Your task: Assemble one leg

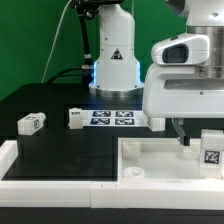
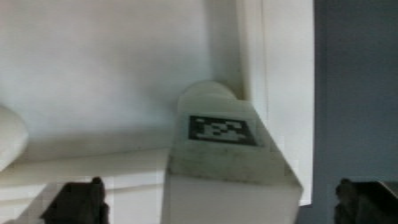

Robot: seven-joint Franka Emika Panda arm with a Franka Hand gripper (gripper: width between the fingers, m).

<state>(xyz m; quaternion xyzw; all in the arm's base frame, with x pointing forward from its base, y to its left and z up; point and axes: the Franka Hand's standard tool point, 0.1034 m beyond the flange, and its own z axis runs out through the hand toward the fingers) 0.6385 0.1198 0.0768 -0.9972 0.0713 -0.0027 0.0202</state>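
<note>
A white leg (image 1: 212,150) with a square tag stands upright on the large white tray (image 1: 150,168) at the exterior view's right. My gripper (image 1: 195,138) hangs right over it. In the wrist view the same leg (image 2: 222,150) sits between my two dark fingertips (image 2: 75,202), with a gap on each side, so my gripper (image 2: 219,203) is open around it and not touching it. Three more legs lie on the black table: one at the exterior view's left (image 1: 30,123), one beside it (image 1: 75,119) and one near the gripper body (image 1: 157,122).
The marker board (image 1: 112,117) lies flat on the black table between the loose legs. The arm's base (image 1: 115,60) stands behind it, with cables to its left. A raised white rim (image 1: 40,175) runs along the front.
</note>
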